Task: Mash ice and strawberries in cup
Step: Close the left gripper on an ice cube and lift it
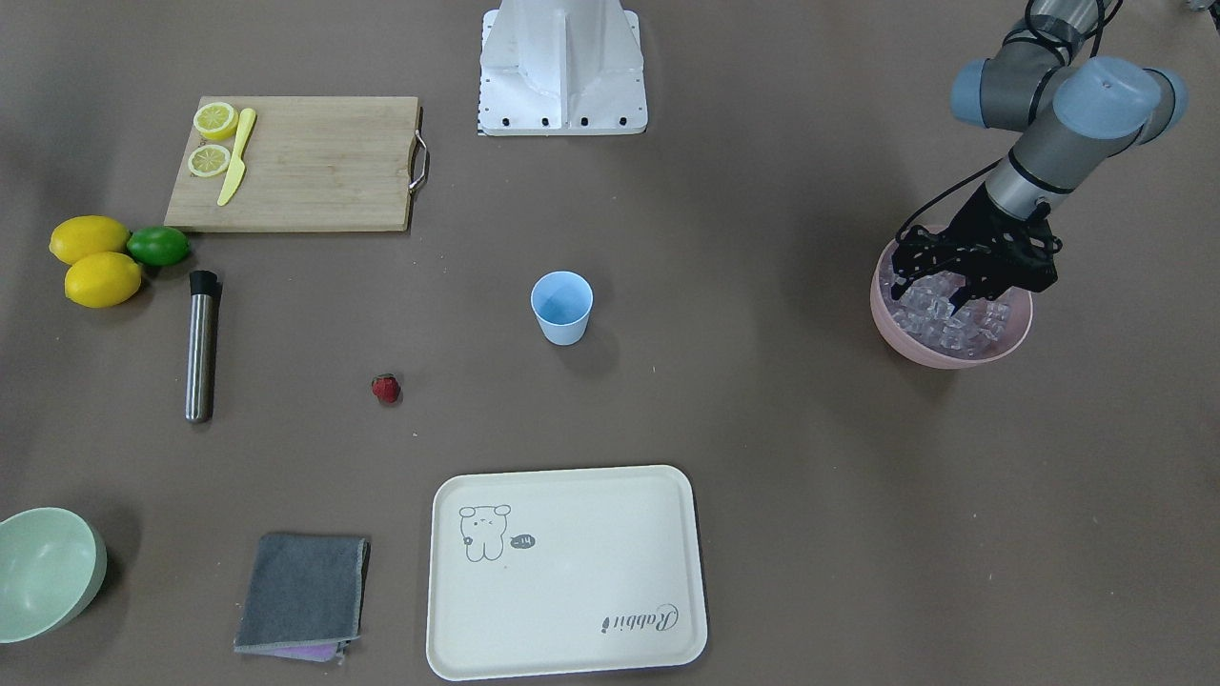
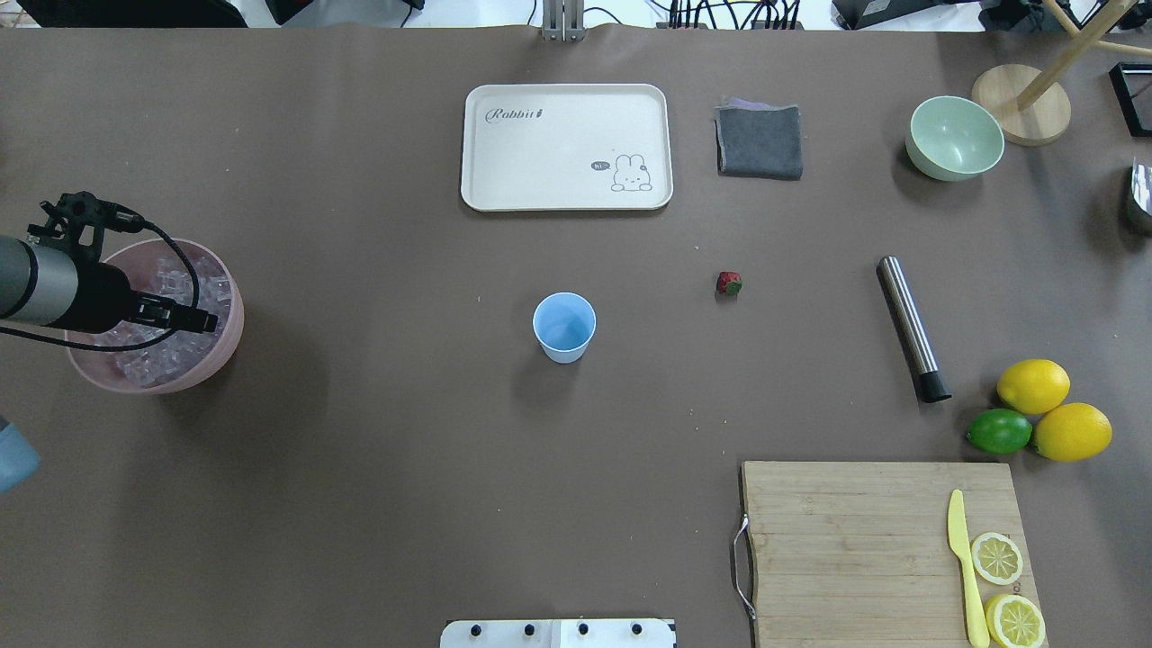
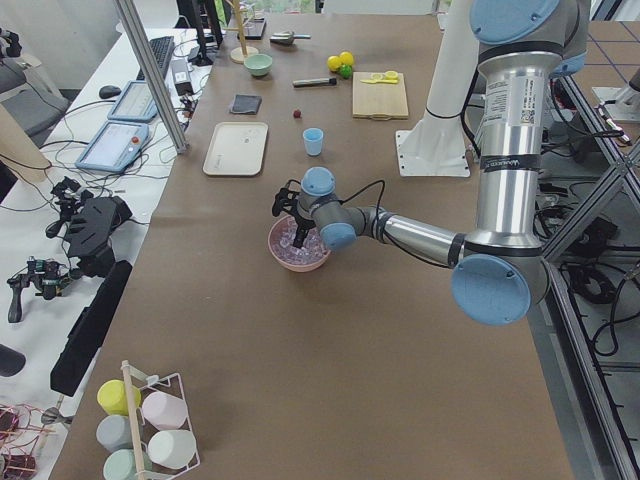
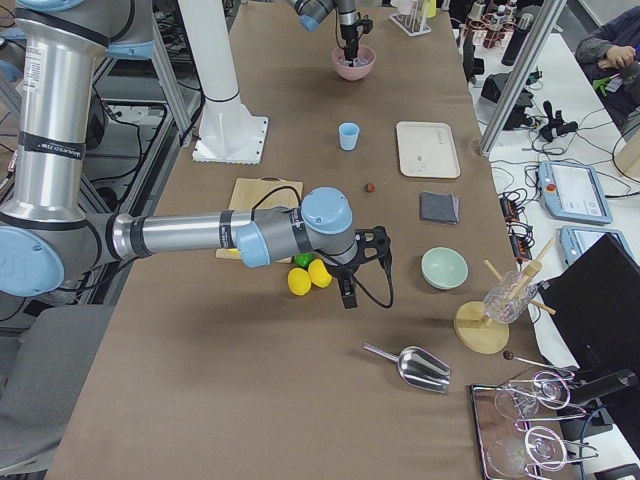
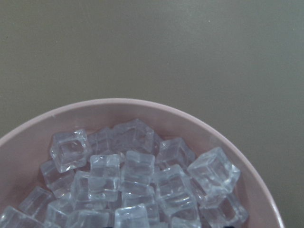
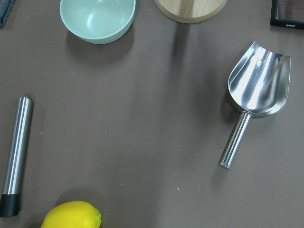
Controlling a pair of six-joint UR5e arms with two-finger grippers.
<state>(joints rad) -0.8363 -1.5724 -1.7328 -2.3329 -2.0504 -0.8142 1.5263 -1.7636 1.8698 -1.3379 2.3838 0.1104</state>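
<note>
Ice: heaped in pink bowl, well apart from cup.
Left gripper: jaws parted, dipped among cubes, nothing clearly held.
Right gripper: wide open.
Risk: slick cube may squirt free on closing.

Two lemons, two lemon halves, two bowls; one each: lime, strawberry, cup, tray, cloth, board, knife, rod, scoop.

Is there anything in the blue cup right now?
Empty. The cup stands upright, its inside plain blue; the ice lies in the pink bowl and the strawberry on the table.
</note>
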